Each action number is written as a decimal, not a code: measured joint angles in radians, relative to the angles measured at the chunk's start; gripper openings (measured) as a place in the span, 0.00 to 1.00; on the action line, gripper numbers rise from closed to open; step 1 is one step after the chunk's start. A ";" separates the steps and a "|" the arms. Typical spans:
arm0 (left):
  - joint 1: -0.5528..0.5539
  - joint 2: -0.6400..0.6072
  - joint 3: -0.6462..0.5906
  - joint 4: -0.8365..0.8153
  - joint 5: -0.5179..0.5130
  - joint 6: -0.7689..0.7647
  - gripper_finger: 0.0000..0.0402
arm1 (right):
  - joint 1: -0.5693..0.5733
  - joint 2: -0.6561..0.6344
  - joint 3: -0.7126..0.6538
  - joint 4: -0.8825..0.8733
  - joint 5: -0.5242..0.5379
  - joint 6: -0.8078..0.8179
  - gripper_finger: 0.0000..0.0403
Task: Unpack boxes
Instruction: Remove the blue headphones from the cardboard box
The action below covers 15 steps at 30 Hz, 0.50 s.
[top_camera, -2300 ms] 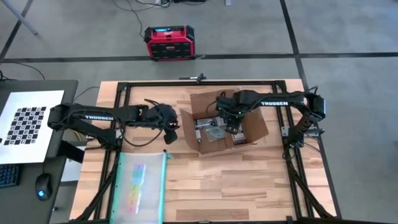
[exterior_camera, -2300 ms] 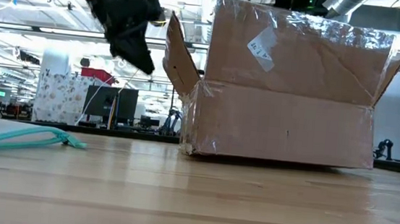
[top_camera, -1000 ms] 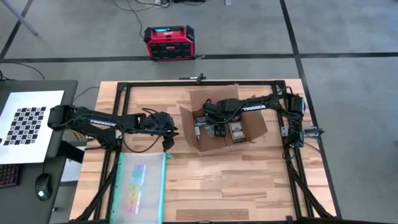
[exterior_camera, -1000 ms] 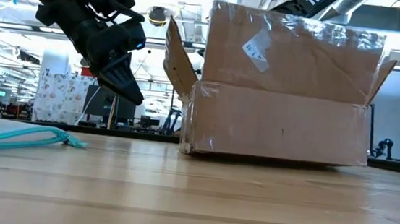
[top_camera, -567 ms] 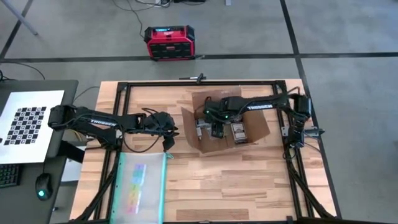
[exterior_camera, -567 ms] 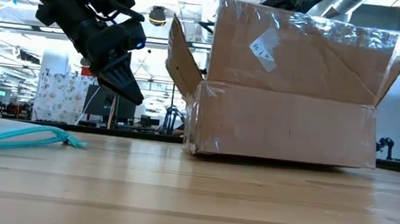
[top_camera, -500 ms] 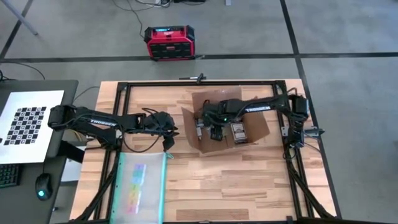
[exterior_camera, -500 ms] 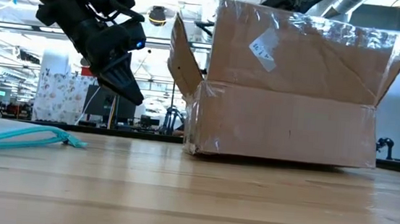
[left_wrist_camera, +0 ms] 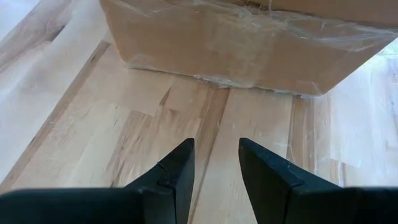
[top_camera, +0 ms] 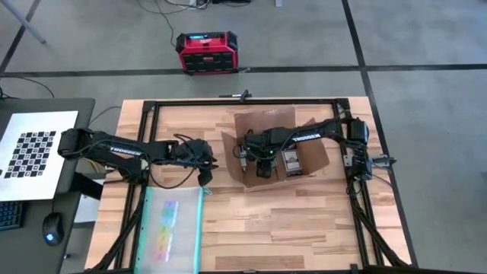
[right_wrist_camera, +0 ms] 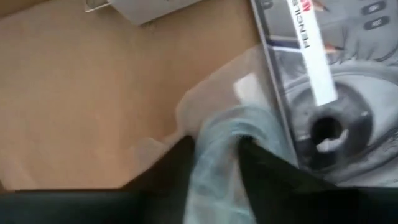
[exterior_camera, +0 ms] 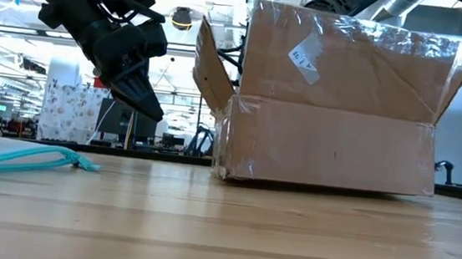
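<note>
The brown cardboard box stands open on the table's far middle, its flaps up and its taped near wall facing the low view. My right gripper reaches down into the box, shut on a clear bluish plastic wrapper beside a pencil pack printed with an eye. My left gripper hovers above the table just left of the box, slightly open and holding nothing; its fingers point down and toward the box. My right gripper pinches the clear plastic wrapper between its two fingers, coming from above into the box. The plastic looks bunched up in the gap. Its lower part lies on the box floor.
A clear teal-edged pouch lies flat at the table's near left, its zip end toward the box. A red and black case sits on the floor beyond the table. A checkerboard sheet lies on the desk to the left.
My right gripper has moved a little toward the box's left near corner and gone lower inside it. The box has shifted slightly on the table. My left gripper, which came down beside the box two seconds ago, has moved lower.
</note>
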 joint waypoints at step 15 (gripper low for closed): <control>-0.002 0.000 0.008 -0.012 0.047 0.006 0.27 | 0.000 -0.218 0.109 -0.168 0.077 0.028 0.01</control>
